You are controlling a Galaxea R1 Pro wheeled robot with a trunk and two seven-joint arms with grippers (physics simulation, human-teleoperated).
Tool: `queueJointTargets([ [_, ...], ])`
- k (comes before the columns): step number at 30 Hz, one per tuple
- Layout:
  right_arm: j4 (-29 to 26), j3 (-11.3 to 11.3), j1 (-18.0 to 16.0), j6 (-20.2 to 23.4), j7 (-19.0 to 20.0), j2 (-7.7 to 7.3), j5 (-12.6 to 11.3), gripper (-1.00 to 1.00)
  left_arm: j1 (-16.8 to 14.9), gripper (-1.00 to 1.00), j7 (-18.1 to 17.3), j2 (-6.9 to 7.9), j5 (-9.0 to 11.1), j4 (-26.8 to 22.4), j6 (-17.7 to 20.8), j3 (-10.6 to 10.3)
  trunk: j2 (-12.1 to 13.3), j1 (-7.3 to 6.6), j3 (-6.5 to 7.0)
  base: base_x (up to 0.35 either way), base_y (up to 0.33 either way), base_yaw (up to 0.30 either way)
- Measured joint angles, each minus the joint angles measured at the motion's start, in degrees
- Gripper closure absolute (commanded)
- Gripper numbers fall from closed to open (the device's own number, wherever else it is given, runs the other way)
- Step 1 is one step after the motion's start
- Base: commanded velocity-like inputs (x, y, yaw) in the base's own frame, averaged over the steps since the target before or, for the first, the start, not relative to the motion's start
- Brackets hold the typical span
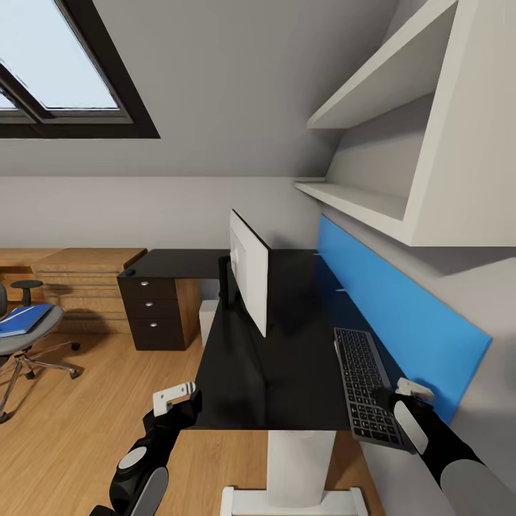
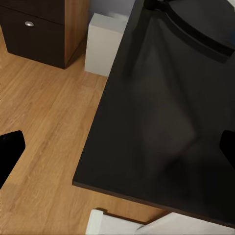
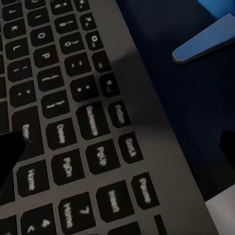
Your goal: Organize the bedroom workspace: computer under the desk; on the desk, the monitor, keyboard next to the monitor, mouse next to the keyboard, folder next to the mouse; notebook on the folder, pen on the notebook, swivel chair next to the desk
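Observation:
The monitor (image 1: 249,276) stands edge-on in the middle of the black desk (image 1: 287,373). The dark keyboard (image 1: 364,383) lies along the desk's right side by a blue back panel (image 1: 398,315). My right gripper (image 1: 405,394) hovers open over the keyboard's near corner; up close its keys (image 3: 73,122) sit between the spread fingers (image 3: 10,156). My left gripper (image 1: 179,401) is open above the floor beside the desk's near left corner (image 2: 81,182). A blue folder (image 1: 21,319) lies on the swivel chair (image 1: 29,337) at far left. The white computer (image 1: 208,319) stands under the desk.
A dark drawer cabinet (image 1: 158,312) stands left of the desk, with a small dark object (image 1: 130,271) on its top. A wooden chest of drawers stands along the wall behind the chair. White shelves (image 1: 387,143) hang above the desk's right side. Wood floor (image 1: 86,416) lies open at left.

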Motion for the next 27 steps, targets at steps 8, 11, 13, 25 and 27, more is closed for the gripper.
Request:
queueJointTargets([
  [8, -3.60, 0.95, 0.00, -1.24, 0.02, 0.26, 2.05, -1.00, 0.00, -1.00, 0.00, 0.00, -0.21, 0.33, 0.00, -0.02, 0.00, -0.02, 0.00, 0.126, 0.000, 0.000],
  [11, -3.83, 1.01, 0.03, -1.92, 0.03, 0.26, 2.28, -1.00, 0.01, -1.00, 0.00, 0.00, -0.22, 0.34, 0.00, -0.02, 0.00, -0.01, 0.00, 0.082, 0.000, 0.000],
  [13, -3.88, 1.03, 0.02, -2.06, 0.03, 0.25, 2.34, -1.00, 0.01, -1.00, 0.00, 0.00, -0.22, 0.34, 0.00, -0.02, -0.01, -0.02, 0.00, 0.177, 0.000, 0.000],
  [25, -3.93, 1.05, 0.02, -2.28, -0.19, 0.30, 2.40, -1.00, 0.01, -1.00, 0.00, 0.01, -0.13, 0.34, 0.00, -0.01, -0.01, -0.02, 0.00, 0.187, 0.000, 0.000],
  [27, -3.88, 1.05, 0.04, -2.28, -0.13, 0.31, 2.40, -1.00, 0.01, -1.00, 0.00, 0.01, -0.09, 0.34, 0.00, -0.02, 0.00, -0.01, 0.00, 0.104, 0.000, 0.000],
])
